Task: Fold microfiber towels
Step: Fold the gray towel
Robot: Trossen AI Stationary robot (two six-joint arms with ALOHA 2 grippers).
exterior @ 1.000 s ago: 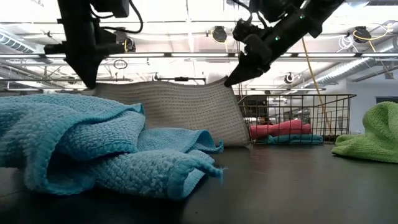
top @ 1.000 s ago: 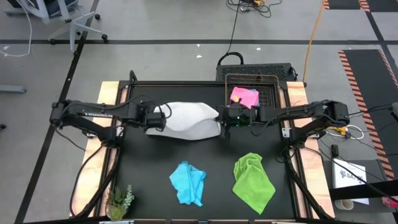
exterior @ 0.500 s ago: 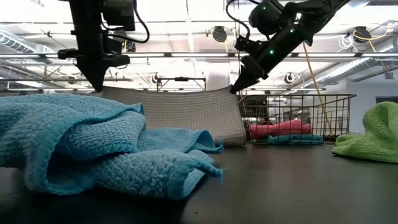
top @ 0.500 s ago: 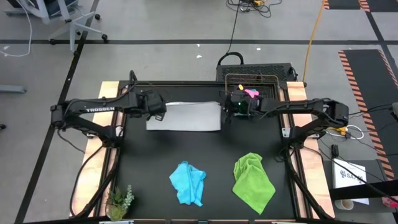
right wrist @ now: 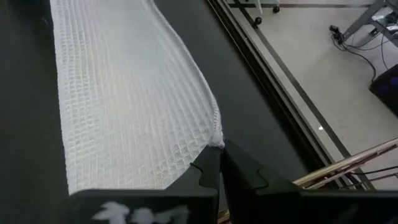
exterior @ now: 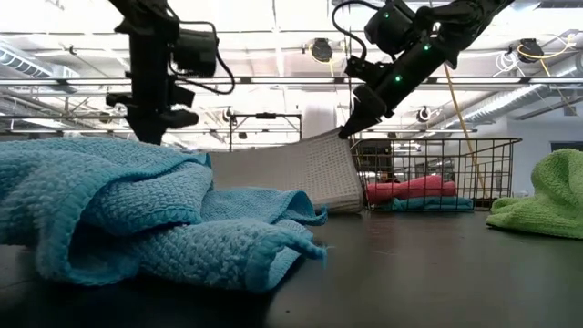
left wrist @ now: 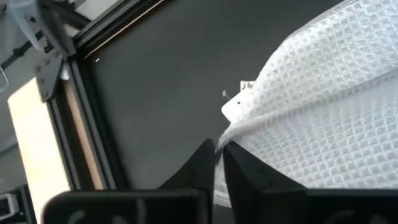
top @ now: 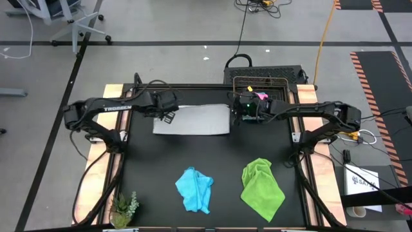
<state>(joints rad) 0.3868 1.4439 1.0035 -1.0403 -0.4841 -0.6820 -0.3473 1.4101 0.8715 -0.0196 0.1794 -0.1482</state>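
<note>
One white-grey towel [top: 191, 120] lies folded at the far middle of the black bench [top: 154, 167], long axis running left to right. A light blue towel [top: 194, 189] and a lime green towel [top: 262, 187] sit crumpled near the front edge. A wire basket [top: 275, 96] beyond holds a pink towel [top: 260, 96]. The right hand [right wrist: 219, 163] is clamped on the white-grey towel's right corner, lifting it. The left hand [left wrist: 218, 163] appears slightly parted at the left corner; grip uncertain.
</note>
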